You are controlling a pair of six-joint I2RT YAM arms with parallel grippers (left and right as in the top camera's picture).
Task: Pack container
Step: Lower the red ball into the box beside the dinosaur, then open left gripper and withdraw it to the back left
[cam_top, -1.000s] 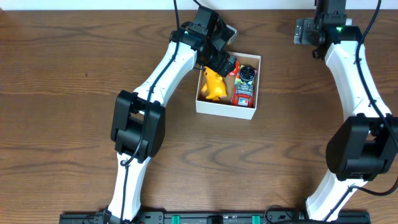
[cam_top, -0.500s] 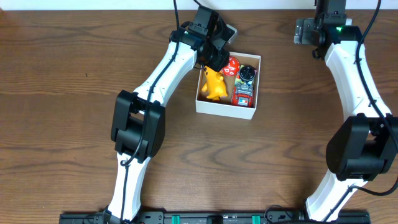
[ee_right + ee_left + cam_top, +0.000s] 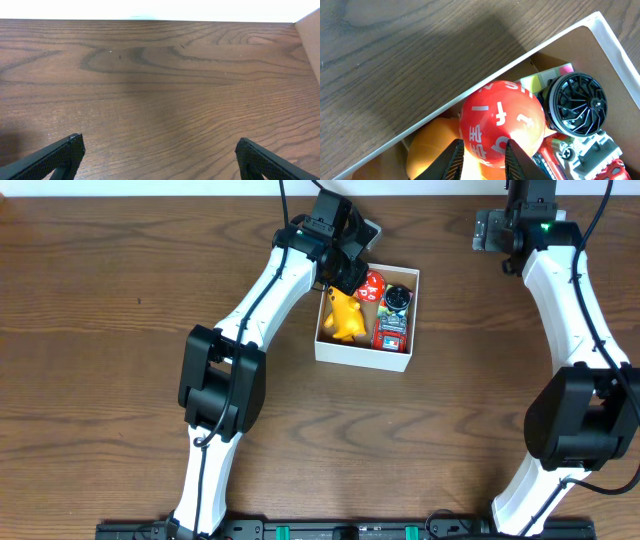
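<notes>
The container [image 3: 362, 356] is a small white-walled box with a brown inside, at the middle back of the table. It holds a yellow toy [image 3: 343, 320], a red ball with white letters [image 3: 375, 283], a black round wheel [image 3: 399, 298] and a red toy vehicle [image 3: 392, 332]. My left gripper [image 3: 350, 278] hangs over the box's back left corner. In the left wrist view its jaws [image 3: 484, 160] stand narrow, just in front of the red ball [image 3: 502, 125] and beside the yellow toy [image 3: 427, 147]; a grip does not show. My right gripper [image 3: 159, 155] is wide open over bare wood.
The container's white rim [image 3: 470, 95] runs diagonally through the left wrist view, with dark wood outside it. My right gripper [image 3: 492, 230] sits at the table's far right back. A pale panel edge [image 3: 311, 40] shows at the right of the right wrist view.
The left gripper's jaws have narrowed over the box's back left corner, and the red ball now shows beside them. The right arm has not moved.
</notes>
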